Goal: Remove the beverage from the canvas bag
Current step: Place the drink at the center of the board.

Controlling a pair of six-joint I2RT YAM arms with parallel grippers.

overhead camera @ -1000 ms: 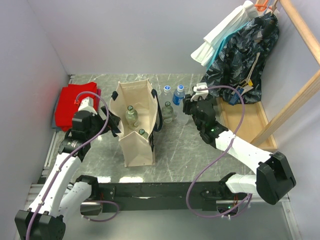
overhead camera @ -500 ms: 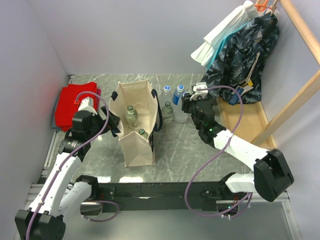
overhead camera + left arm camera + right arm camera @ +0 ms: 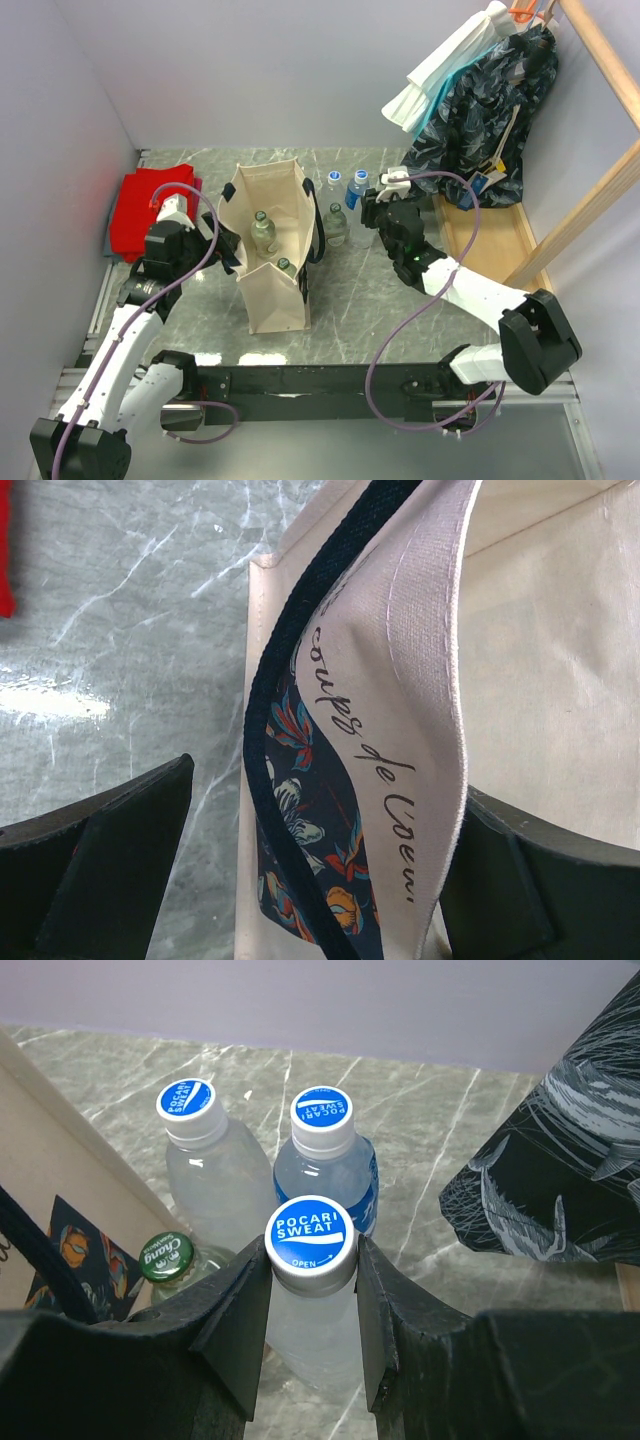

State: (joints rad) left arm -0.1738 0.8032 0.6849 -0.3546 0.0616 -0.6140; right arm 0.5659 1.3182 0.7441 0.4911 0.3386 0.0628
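Observation:
The beige canvas bag (image 3: 275, 300) stands open left of centre, with two green-capped bottles (image 3: 262, 225) upright inside. My left gripper (image 3: 225, 250) is open and straddles the bag's left rim (image 3: 400, 680) and navy strap (image 3: 275, 700); one finger is inside, the other outside and clear of the cloth. My right gripper (image 3: 310, 1260) is shut on the neck of a clear Pocari Sweat bottle (image 3: 310, 1230), outside the bag on its right side. In the top view that gripper (image 3: 368, 218) hides the top of the bottle.
Two more blue-capped bottles (image 3: 187, 1103) (image 3: 322, 1118) stand just beyond the held one, and a green-capped Chang bottle (image 3: 167, 1258) stands by the bag wall. A red folded cloth (image 3: 150, 205) lies far left. Dark patterned clothing (image 3: 490, 100) hangs on a wooden rack (image 3: 590, 200) at right.
My right gripper has shifted slightly left with the bottle in its grip. The left arm and the bag have not moved.

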